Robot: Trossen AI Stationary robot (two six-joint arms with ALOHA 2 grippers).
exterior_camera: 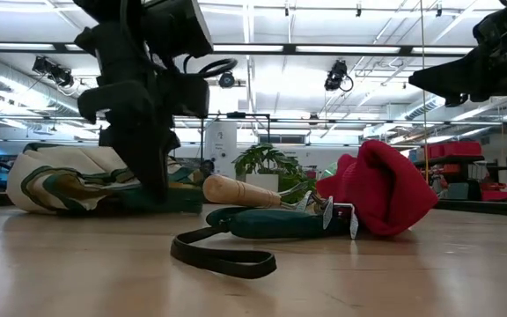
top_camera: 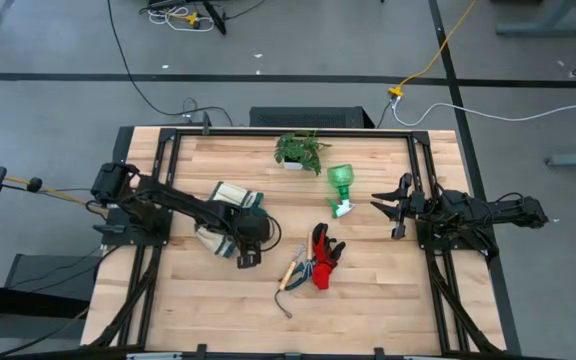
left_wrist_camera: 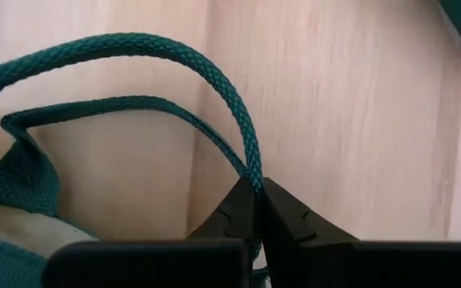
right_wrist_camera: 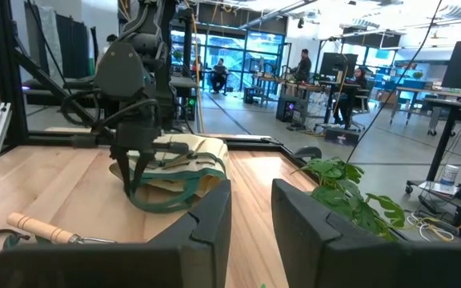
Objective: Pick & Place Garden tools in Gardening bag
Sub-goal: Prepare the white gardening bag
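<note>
On the left of the surface the left gripper (left_wrist_camera: pixel 258 200) has its fingers pinched on a dark green loop handle (left_wrist_camera: pixel 214 80) of the cream fabric gardening bag (top_camera: pixel 230 205). The wooden-handled rake (top_camera: pixel 293 272), probably lying near-to-far, sits right of it, nearer this arm. The right gripper (right_wrist_camera: pixel 250 210) hovers part-open at far right.

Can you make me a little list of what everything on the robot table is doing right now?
left gripper: shut on the bag handle, a dark green loop
gardening bag: lying on its side on the table, nothing in it yet as far as I can see
right gripper: open, holding nothing, beside the spray bottle
spray bottle: lying down near the potted plant
gloves: red and black, mid-table
hand rake: next to the gloves
</note>
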